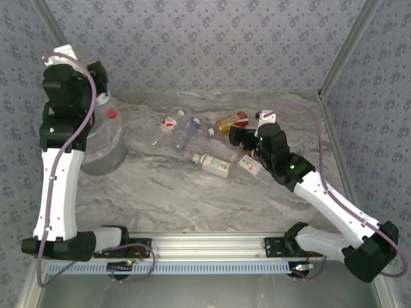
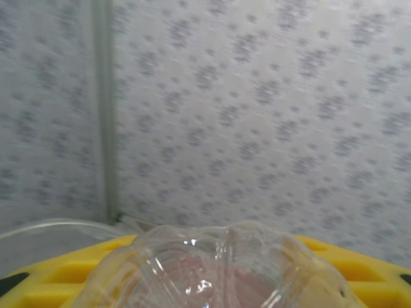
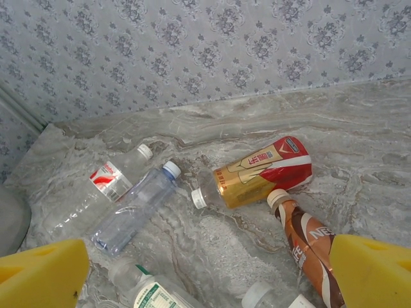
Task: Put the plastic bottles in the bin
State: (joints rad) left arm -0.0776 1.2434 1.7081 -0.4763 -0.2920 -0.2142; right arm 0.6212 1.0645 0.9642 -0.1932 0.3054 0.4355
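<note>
Plastic bottles (image 1: 250, 165) lie loose in the middle of the marbled worktop (image 1: 192, 199). Top view first: I see a red-label bottle (image 1: 168, 123), a bluish bottle (image 1: 187, 133), a gold-and-red bottle (image 1: 232, 122) and a white-green bottle (image 1: 215, 165), all on their sides and close together. The bin (image 1: 106, 154) stands at the left, well apart from that pile. My left end effector (image 1: 103, 96) is high over the bin, with a clear bottle (image 1: 109, 110) under it, red cap pointing down above the bin's mouth. I cannot tell if the cap is past the rim. My right end effector (image 1: 239, 135) is well above the worktop, just beside the gold-and-red bottle.

Left wrist view: yellow fingers (image 2: 51, 282) sit on either side of the clear bottle's ribbed base, pinching it. Patterned wall (image 2: 257, 96) is behind, and the view is blurry.

Right wrist view: yellow fingertips (image 3: 38, 273) are in the two bottom corners, spread wide apart. A brown bottle (image 3: 305, 237) lies at the right fingertip, its lower end hidden behind it. The gold-and-red bottle is just beyond, white cap to the left. The bluish bottle and the red-label bottle lie side by side at the left. The white-green bottle is at the bottom edge, between the fingertips.
</note>
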